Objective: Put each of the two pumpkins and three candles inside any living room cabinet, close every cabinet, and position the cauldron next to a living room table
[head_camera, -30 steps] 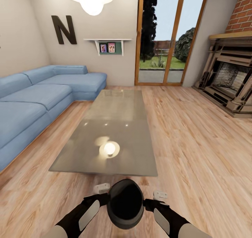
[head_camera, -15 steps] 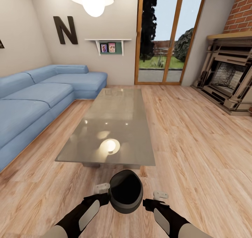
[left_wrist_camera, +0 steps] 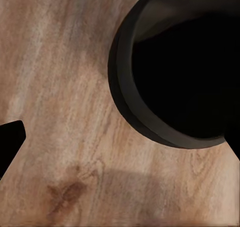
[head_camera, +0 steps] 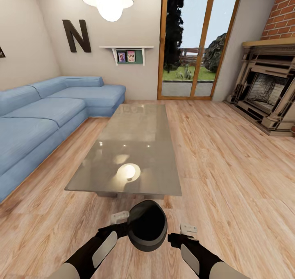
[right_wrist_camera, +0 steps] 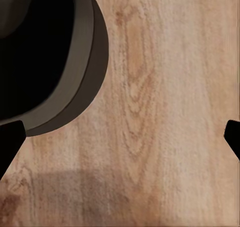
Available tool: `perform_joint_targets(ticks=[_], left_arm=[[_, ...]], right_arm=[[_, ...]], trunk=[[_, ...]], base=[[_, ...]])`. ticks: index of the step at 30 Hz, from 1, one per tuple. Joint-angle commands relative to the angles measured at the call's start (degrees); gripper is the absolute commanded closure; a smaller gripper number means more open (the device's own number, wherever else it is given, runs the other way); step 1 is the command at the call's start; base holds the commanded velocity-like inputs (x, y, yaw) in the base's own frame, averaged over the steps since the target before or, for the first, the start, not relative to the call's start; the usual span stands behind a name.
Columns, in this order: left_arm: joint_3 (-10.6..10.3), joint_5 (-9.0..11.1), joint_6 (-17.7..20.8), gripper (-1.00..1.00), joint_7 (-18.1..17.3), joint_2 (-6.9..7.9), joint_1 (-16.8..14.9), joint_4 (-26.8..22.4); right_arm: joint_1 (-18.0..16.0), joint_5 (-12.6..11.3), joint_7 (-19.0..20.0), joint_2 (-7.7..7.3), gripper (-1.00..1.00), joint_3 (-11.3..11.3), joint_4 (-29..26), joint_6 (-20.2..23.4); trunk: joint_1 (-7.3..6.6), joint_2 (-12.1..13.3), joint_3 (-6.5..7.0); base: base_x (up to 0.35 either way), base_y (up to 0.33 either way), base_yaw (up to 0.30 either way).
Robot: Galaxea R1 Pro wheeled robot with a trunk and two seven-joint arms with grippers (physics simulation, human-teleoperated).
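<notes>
Black cauldron [head_camera: 147,225] sits between both open hands [head_camera: 121,225] [head_camera: 180,234] — seemingly ungripped — near the table [head_camera: 131,156].

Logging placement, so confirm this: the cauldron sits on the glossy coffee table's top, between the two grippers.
Not quite. The cauldron sits on the wooden floor, just short of the coffee table's near edge, as the head view shows. It is between the two grippers.

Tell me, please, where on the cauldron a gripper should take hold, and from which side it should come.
Probably the rim of the cauldron, from above: its wide mouth faces up and the belly looks too broad for one gripper. One finger would go inside, one outside.
</notes>
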Motion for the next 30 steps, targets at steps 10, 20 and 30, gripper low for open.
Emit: perform_joint_targets(ticks=[10,20,30], left_arm=[[0.3,0.44,4.04,-1.0,0.57,0.27,-0.04,1.93],[0.35,0.27,4.42,-1.0,0.75,0.43,-0.04,8.59],[0.26,0.25,2.76,-1.0,0.54,0.38,0.1,13.37]], right_arm=[[-0.03,-0.38,-0.84,-0.06,-1.0,0.34,-0.79,3.54],[-0.03,-0.46,-3.77,0.08,-1.0,0.48,-0.85,5.07],[0.05,-1.09,-4.05,-0.21,-1.0,0.2,-0.54,4.99]], trunk=[[-2.21,4.0,1.75],[-4.41,8.01,3.55],[-6.6,12.02,5.34]], base=[[0.0,0.0,0.0],[0.0,0.0,-0.018],[0.0,0.0,-0.001]])
